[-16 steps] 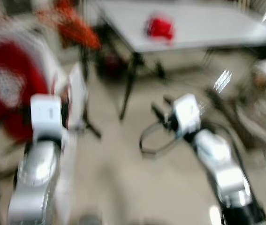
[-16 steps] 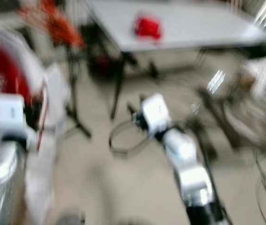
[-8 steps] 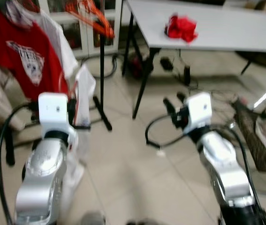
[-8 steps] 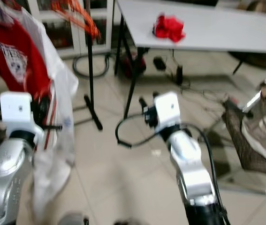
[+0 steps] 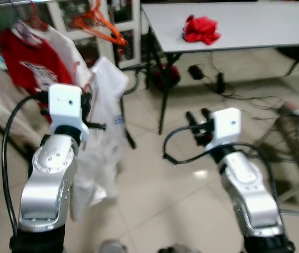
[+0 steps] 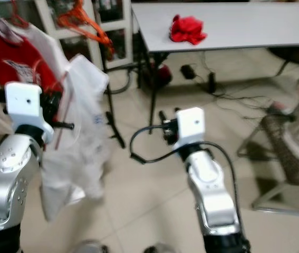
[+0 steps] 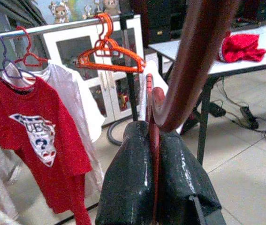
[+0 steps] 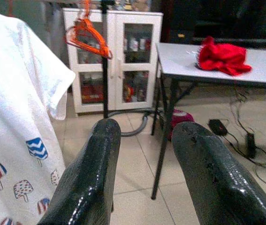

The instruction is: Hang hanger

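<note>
While the camera has swung since half a second ago, the left gripper (image 7: 154,164) stays clenched on the dark red hanger (image 7: 189,70), whose white shirt (image 5: 104,132) now hangs nearer the clothes rail (image 7: 43,29). Beside it, the right gripper (image 8: 144,154) is held with fingers apart, grasping nothing.

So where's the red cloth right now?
The red cloth lies crumpled on the grey table, ahead and right of the clothes rack, beyond the right tool.
</note>
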